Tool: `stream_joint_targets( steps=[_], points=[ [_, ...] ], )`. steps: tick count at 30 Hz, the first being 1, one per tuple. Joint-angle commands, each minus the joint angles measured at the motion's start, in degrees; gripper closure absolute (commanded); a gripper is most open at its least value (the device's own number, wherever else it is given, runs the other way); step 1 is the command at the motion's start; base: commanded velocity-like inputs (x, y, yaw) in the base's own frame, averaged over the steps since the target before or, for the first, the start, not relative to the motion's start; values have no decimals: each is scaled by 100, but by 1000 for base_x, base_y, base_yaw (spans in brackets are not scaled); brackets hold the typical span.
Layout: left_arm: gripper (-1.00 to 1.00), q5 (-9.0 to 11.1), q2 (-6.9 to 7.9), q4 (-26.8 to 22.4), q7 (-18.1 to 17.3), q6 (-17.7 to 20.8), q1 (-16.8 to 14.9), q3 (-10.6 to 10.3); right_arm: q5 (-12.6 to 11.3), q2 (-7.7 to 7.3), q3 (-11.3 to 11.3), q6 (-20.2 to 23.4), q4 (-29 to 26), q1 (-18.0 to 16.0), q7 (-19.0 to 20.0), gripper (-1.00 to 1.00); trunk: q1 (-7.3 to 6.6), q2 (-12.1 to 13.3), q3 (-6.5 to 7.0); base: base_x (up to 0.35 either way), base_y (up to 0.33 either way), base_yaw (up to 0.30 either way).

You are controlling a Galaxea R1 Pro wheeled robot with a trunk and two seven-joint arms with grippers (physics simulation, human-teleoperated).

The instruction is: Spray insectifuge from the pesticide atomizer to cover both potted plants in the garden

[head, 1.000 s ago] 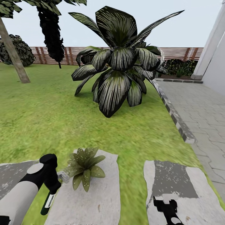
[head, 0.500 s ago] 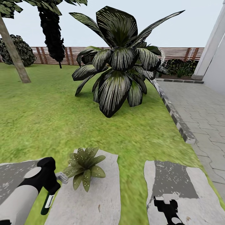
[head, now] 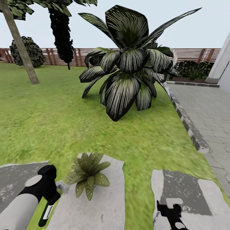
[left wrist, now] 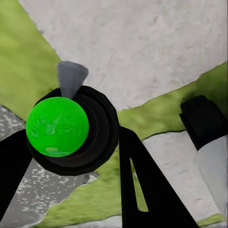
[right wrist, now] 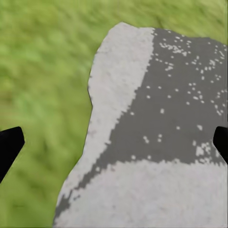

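One potted plant (head: 88, 172), a low rosette of speckled green leaves, sits on a grey stepping stone (head: 105, 204) at the lower left of the head view. Just left of it my left gripper (head: 48, 191) is shut on the pesticide atomizer (head: 44, 213), whose dark green body hangs below and whose grey nozzle (head: 62, 186) points at the plant. In the left wrist view the atomizer (left wrist: 57, 126) shows end-on between the black fingers (left wrist: 137, 180). My right gripper (head: 172, 209) stands open over another stone (head: 191, 191); its fingertips (right wrist: 9, 145) sit wide apart.
A big dark striped-leaf plant (head: 127, 70) stands on the lawn ahead. A palm trunk (head: 20, 48), dark trees and a brown slatted fence (head: 191, 54) line the back. A grey curb (head: 188, 123) and paved path (head: 212, 111) run along the right.
The whole view has shifted right and down, so the camera moved. My left gripper still holds the atomizer beside the plant, slightly lower. The right gripper keeps its pose.
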Motion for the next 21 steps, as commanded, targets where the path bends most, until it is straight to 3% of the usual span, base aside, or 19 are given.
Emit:
stream_joint_targets(
  steps=[1,8,21],
  points=[
    [100,-54,-8,-14,-49,51,13,14,-49,-2,51,-15,0,-2,-19,-100,-1,-2,-5,1,-1,276],
    [100,-15,-25,-48,-9,51,39,9,-49,-2,51,-15,0,-2,-19,-100,-1,-2,-5,0,-19,253],
    [100,7,-69,-55,-4,51,40,12,-49,-2,51,-15,0,-2,-19,-100,-1,-2,-5,16,-258,11]
  ],
)
